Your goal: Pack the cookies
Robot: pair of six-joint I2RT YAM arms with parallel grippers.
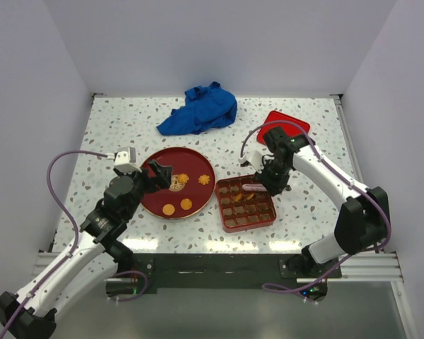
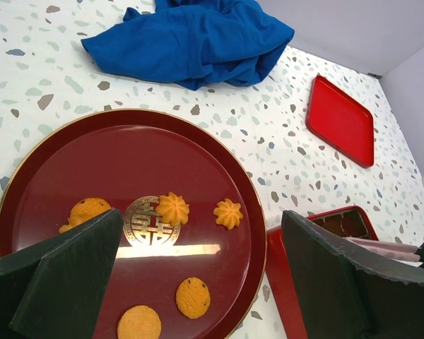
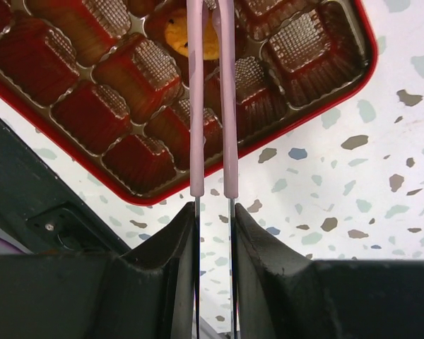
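Several cookies, round (image 2: 193, 297) and flower-shaped (image 2: 172, 209), lie on the dark red plate (image 1: 154, 201). My left gripper (image 1: 159, 173) hovers open high above them (image 2: 201, 219), with nothing between its fingers. The red compartment box (image 1: 230, 227) stands right of the plate and holds a few cookies (image 1: 250, 197). My right gripper (image 1: 267, 182) is shut on pink tongs (image 3: 198, 106) over the box (image 3: 92, 113). In the right wrist view the tongs' arms reach over one cookie (image 3: 173, 34) in a compartment. Their tips are out of that frame.
A crumpled blue cloth (image 1: 201, 109) lies at the back of the speckled table. A flat red lid (image 1: 283, 126) sits at the back right, behind the right arm. White walls close in both sides and the back.
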